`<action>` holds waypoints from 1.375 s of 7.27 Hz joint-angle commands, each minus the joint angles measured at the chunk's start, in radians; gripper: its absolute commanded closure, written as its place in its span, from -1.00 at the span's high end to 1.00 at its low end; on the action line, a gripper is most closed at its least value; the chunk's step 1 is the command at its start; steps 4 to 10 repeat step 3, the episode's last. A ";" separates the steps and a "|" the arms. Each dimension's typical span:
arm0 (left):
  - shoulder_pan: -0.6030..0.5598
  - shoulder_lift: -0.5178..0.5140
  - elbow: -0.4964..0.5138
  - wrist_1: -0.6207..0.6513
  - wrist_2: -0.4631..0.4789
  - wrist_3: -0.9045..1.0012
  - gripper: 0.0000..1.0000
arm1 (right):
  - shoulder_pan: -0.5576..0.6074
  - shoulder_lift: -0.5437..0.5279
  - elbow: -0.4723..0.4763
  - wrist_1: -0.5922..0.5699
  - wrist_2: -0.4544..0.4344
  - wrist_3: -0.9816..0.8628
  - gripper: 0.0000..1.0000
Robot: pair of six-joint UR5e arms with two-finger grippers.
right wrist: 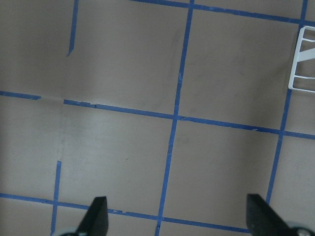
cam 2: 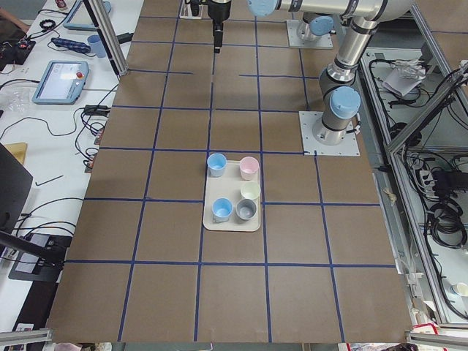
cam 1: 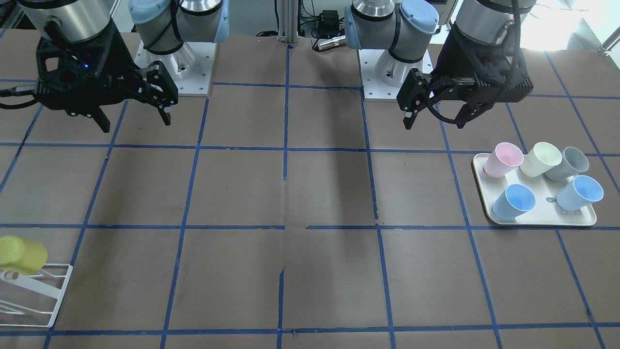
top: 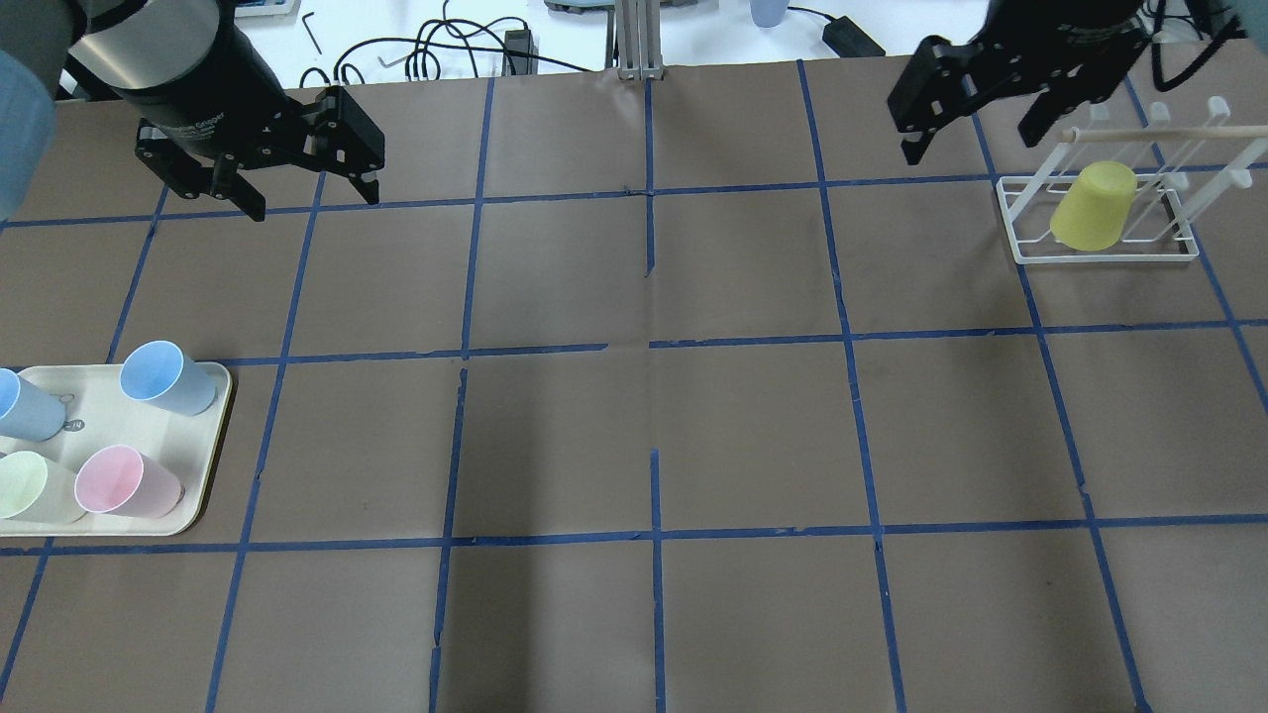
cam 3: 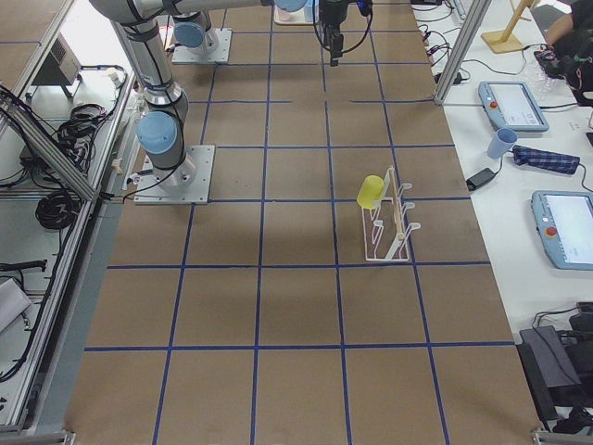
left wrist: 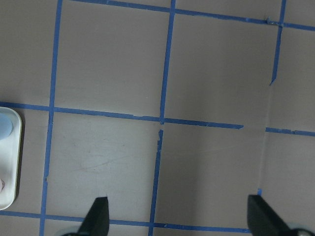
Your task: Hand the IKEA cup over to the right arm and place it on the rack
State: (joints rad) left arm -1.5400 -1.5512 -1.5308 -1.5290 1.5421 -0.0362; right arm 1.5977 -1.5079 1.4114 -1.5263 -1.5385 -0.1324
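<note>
The yellow IKEA cup (top: 1093, 206) hangs upside down on a slanted rod of the white wire rack (top: 1100, 256). It also shows in the front view (cam 1: 22, 254) on the rack (cam 1: 48, 291), and in the right side view (cam 3: 371, 192). My right gripper (top: 969, 144) is open and empty, raised above the table to the left of the rack, apart from it; it also shows in the front view (cam 1: 135, 122). My left gripper (top: 314, 201) is open and empty, raised over the table's other end (cam 1: 433, 123).
A cream tray (cam 1: 537, 220) holds a pink cup (cam 1: 503, 160), a pale cream cup (cam 1: 540, 159), a grey cup (cam 1: 566, 164) and two blue cups (cam 1: 513, 202). The tray's edge (left wrist: 10, 162) shows in the left wrist view, the rack's corner (right wrist: 302, 59) in the right wrist view.
</note>
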 commanded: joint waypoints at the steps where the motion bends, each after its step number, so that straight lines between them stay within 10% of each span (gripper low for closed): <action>1: 0.001 -0.003 0.003 -0.005 0.001 0.031 1.00 | 0.013 0.009 -0.008 0.002 0.005 0.011 1.00; 10: 0.000 -0.004 0.014 -0.028 0.050 0.032 1.00 | 0.013 0.009 -0.008 0.002 0.003 0.011 1.00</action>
